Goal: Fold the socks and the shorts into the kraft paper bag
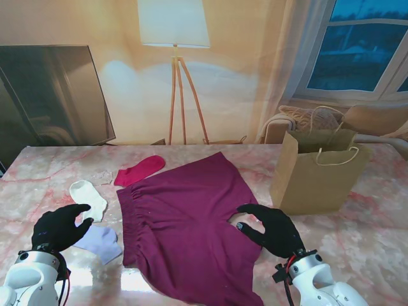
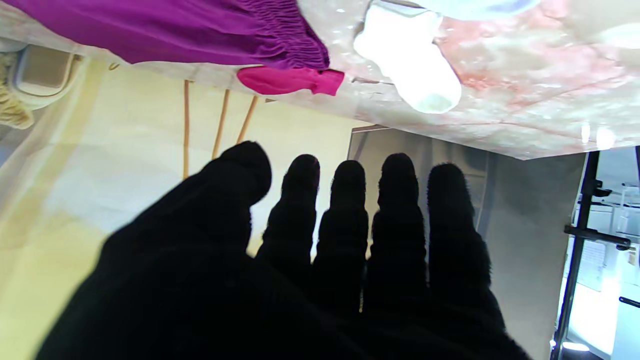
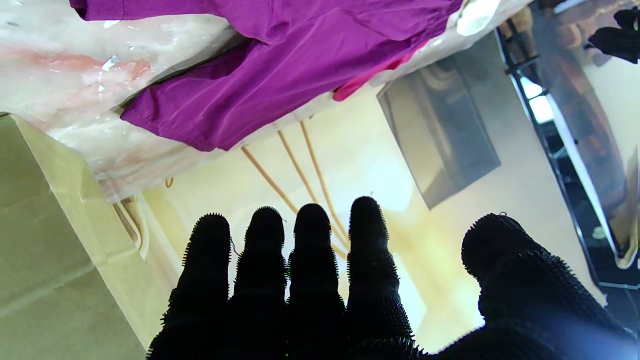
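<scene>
Magenta shorts lie spread flat in the middle of the marble table, also visible in both wrist views. A pink sock lies just beyond their waistband. To their left rest a white sock and a pale blue sock. The kraft paper bag stands upright and open on the right. My left hand hovers open over the blue sock, holding nothing. At the shorts' right edge, my right hand is open with its fingers spread.
A crumpled clear plastic wrapper lies near the pink sock. Behind the table stand a floor lamp, a dark TV screen at the left and a chair with cushions behind the bag.
</scene>
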### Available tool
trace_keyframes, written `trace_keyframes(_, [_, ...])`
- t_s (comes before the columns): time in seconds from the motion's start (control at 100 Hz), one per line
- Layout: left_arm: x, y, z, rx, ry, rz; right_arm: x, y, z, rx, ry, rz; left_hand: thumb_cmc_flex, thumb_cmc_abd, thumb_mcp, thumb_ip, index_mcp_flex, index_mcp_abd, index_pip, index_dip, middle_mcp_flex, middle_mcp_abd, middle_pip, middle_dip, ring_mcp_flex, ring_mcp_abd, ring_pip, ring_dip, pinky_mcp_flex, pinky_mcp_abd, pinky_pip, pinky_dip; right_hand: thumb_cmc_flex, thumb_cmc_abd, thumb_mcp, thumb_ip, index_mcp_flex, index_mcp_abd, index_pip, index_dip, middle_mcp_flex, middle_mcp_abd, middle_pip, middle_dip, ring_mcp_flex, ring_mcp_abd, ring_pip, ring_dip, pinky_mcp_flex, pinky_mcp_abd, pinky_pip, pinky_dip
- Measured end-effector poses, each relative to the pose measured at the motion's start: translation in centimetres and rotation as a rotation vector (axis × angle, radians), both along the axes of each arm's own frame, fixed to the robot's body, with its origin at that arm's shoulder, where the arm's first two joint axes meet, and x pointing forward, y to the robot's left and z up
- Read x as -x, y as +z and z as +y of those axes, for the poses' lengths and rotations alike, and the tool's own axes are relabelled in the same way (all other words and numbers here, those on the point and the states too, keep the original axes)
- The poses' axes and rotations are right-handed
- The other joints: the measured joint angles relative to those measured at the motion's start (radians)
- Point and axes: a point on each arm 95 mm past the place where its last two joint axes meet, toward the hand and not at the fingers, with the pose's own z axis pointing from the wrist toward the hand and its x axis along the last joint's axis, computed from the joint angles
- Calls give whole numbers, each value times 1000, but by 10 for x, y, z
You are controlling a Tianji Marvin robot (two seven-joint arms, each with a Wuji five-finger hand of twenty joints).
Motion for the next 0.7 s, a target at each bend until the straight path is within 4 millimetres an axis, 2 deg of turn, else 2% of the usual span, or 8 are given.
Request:
trace_keyframes(0.12, [-5, -5, 10, -56, 48, 16, 1, -1, 0, -1, 0, 2, 24, -79, 120, -17, -1, -17, 28, 0, 0, 0, 5, 0, 5, -9, 10, 1, 13, -8, 3, 1, 0, 0, 0, 0, 0, 0, 0, 0, 0, 0, 1, 0, 0, 0, 0, 0, 0, 4, 0, 0])
trace_keyframes(0.22, [-8, -7, 19, -72, 91, 39, 1, -1, 0, -3, 0, 5, 48, -122, 173, -24, -3, -25, 41, 0, 0, 0, 13, 1, 7, -10, 10, 1, 24, -9, 6, 1, 0, 0, 0, 0, 0, 0, 0, 0, 0, 0, 9, 0, 0, 0, 0, 0, 0, 11, 0, 0])
trace_keyframes(0.35, [-12, -13, 30, -82, 111, 68, 1, -3, 1, -4, 5, 13, 58, -141, 187, -24, -18, -39, 63, 0, 0, 0, 18, 1, 7, -16, 10, 1, 27, -9, 6, 1, 0, 0, 0, 0, 0, 0, 0, 0, 0, 0, 11, 0, 0, 0, 0, 0, 0, 11, 0, 0])
trace_keyframes(0.49, [-19, -23, 41, -85, 131, 71, 0, -4, 3, -7, 13, 20, 58, -152, 222, -24, -12, -55, 142, 33, 4, 0, 44, 2, 20, -16, 23, 1, 84, -11, 36, 9, 0, 0, -1, 0, 0, 0, 0, 0, 0, 0, 12, 1, 0, 0, 0, 0, 0, 12, 1, 0])
trace_keyframes(0.53, [-20, -25, 43, -82, 136, 70, -1, -4, 4, -7, 15, 23, 58, -152, 224, -39, -12, -62, 152, 43, 11, 0, 52, 2, 20, -16, 24, 1, 89, -11, 40, 10, 0, 0, -1, 0, 0, 0, 0, 0, 0, 0, 12, 1, 0, 0, 0, 0, -1, 12, 1, 0])
trace_keyframes(0.64, [-23, -29, 47, -83, 144, 82, -3, -5, 5, -5, 19, 29, 58, -173, 232, -39, -12, -64, 188, 66, 11, 0, 54, 2, 21, -16, 38, 3, 116, -11, 62, 11, 0, 1, -12, 0, 0, 0, 0, 0, 0, 0, 13, 11, 0, 1, 0, 0, -1, 12, 1, 0])
trace_keyframes(0.7, [-25, -31, 50, -86, 149, 86, -3, -5, 5, -5, 19, 31, 50, -173, 232, -39, -12, -76, 229, 98, 11, 0, 55, 2, 21, -16, 52, 18, 113, 35, 127, 34, 0, 1, -12, 0, 0, 0, 0, 0, 0, 0, 13, 12, 0, 2, 0, 0, -1, 18, 1, 0])
